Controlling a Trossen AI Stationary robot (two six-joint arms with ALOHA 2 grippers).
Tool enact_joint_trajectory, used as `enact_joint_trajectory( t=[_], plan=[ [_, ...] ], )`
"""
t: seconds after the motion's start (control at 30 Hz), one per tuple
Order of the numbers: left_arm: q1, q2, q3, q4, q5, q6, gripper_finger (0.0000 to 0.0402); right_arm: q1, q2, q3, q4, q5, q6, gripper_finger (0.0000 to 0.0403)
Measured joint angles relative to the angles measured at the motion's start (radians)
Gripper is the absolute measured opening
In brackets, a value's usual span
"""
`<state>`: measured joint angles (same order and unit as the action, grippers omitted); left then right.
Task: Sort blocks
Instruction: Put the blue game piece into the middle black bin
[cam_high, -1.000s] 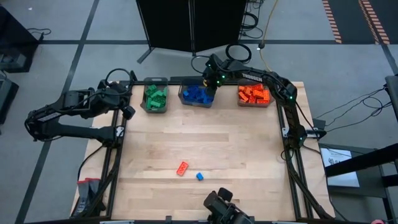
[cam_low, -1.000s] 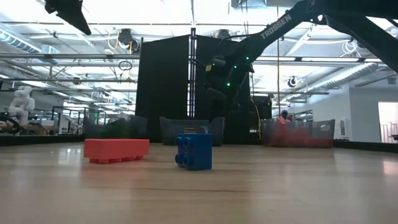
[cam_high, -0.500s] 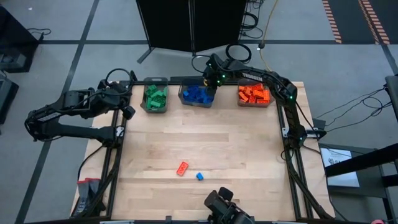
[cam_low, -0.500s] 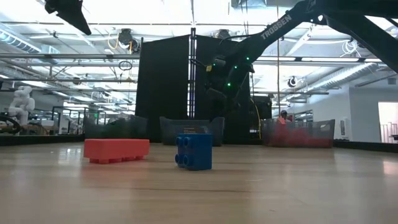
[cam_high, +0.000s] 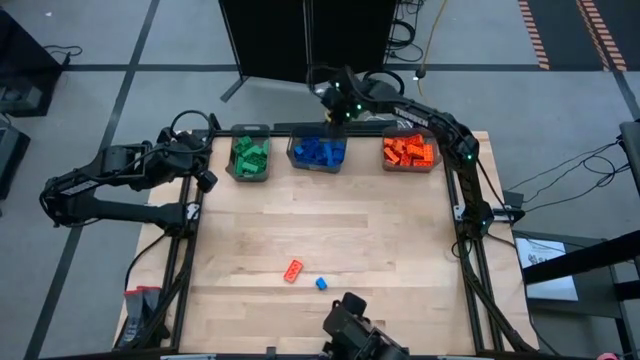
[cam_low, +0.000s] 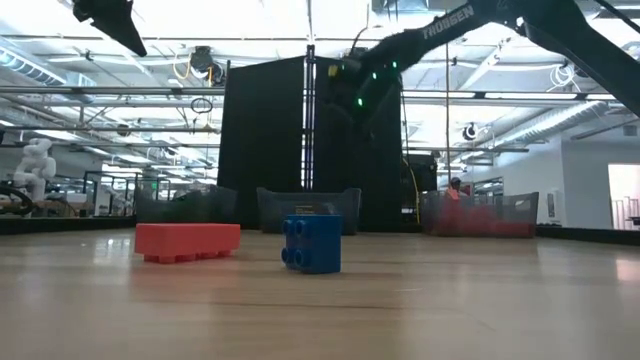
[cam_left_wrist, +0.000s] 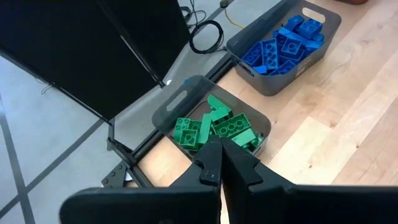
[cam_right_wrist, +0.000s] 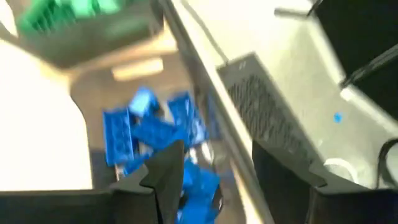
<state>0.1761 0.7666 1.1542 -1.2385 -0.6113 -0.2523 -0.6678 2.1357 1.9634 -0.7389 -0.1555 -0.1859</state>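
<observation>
Two blocks lie loose on the table near its front edge: an orange-red block (cam_high: 293, 269) (cam_low: 187, 241) and a smaller blue block (cam_high: 321, 283) (cam_low: 311, 243). At the far edge, blue blocks (cam_right_wrist: 149, 140) fill the middle bin (cam_high: 318, 153). My right gripper (cam_high: 333, 108) (cam_right_wrist: 214, 155) hangs above this bin, open, with nothing between its fingers. My left gripper (cam_left_wrist: 221, 168) is shut and empty. It waits at the table's left edge (cam_high: 206, 180), beside the bin of green blocks (cam_left_wrist: 214, 127).
Three grey bins line the far edge: green blocks on the left (cam_high: 249, 157), blue in the middle, orange-red on the right (cam_high: 409, 152). A black panel (cam_high: 305, 40) stands behind them. Bare wood (cam_high: 330, 220) lies between the bins and the loose blocks.
My right gripper has risen from just over the blue bin and drawn a little toward the far edge. The two loose blocks have not moved.
</observation>
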Motion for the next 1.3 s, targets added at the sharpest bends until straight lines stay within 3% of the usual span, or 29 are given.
enact_joint_trajectory(
  t=[0.23,1.3],
  plan=[
    [0.0,0.0,0.0,0.0,0.0,0.004,0.0,0.021,-0.006,0.174,-0.057,0.0,-0.001,0.0185],
    [0.0,0.0,0.0,0.001,0.039,-0.005,0.0,0.344,-0.002,0.174,-0.358,0.002,0.03,0.0185]
  ],
)
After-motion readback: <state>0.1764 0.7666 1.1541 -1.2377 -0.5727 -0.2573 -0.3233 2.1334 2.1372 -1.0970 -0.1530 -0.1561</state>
